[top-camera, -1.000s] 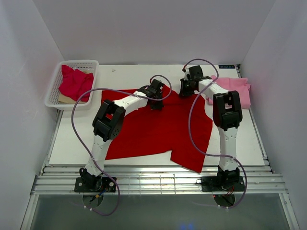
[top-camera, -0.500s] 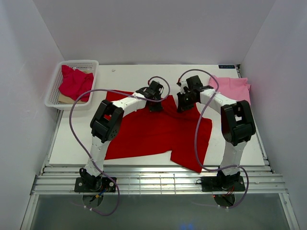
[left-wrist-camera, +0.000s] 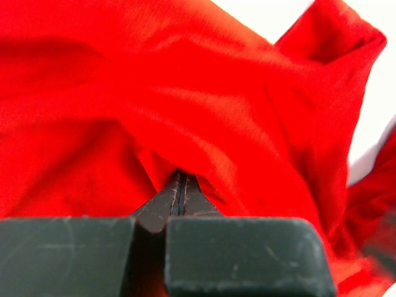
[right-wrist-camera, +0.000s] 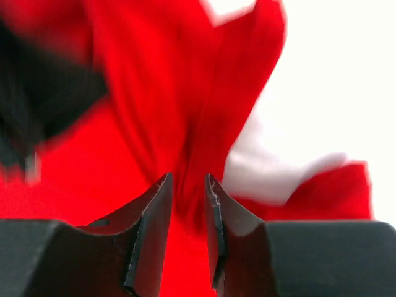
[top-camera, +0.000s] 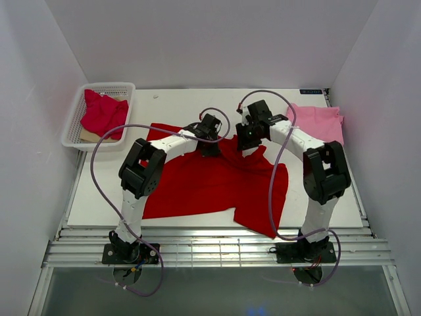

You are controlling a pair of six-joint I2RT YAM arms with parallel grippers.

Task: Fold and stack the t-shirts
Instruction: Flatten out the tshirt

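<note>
Left gripper point(left-wrist-camera: 179, 178) pinches t-shirt point(left-wrist-camera: 216, 93); right gripper point(right-wrist-camera: 187, 180) seemingly ajar.

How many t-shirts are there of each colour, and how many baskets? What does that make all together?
bright red t-shirt: 1
light pink t-shirt: 1
crimson t-shirt: 1
white basket: 1
Total: 4

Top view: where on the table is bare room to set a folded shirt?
Bare: the far strip of table between the basket and pink shirt, and the left edge in front of the basket. Crowded: the middle, covered by the red shirt.
</note>
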